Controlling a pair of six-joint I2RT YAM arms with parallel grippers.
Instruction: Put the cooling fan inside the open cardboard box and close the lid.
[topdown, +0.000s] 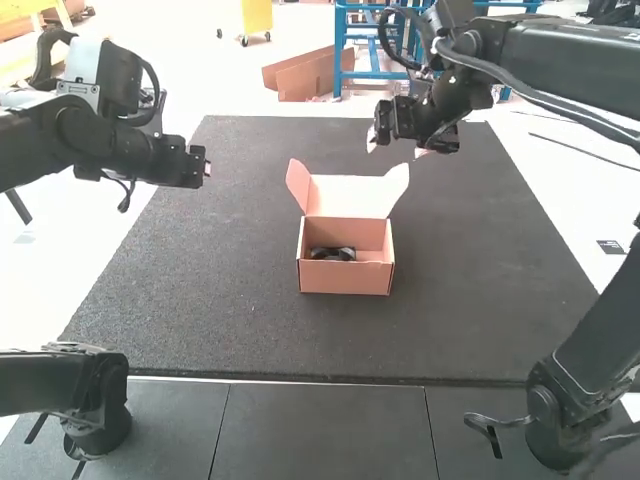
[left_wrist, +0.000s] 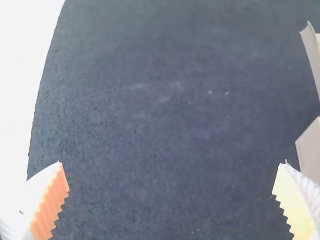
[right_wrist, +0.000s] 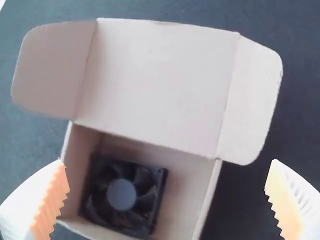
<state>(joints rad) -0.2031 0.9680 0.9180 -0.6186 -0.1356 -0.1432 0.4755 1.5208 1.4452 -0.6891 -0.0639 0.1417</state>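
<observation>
Cooling fan lies flat inside the open cardboard box at mid-frame on the black mat, with the lid standing up. Your right end effector hovers above the lid in the frame, fingers spread. Your left end effector, also released, hangs at upper left.

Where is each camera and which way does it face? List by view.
High: above and behind the arms, facing down on mat, box, both arms.
Left wrist: on left arm, facing mat; left fingers, open, show.
Right wrist: above box, looking in at fan; right fingers, open, show.
High and right wrist share box and fan.
</observation>
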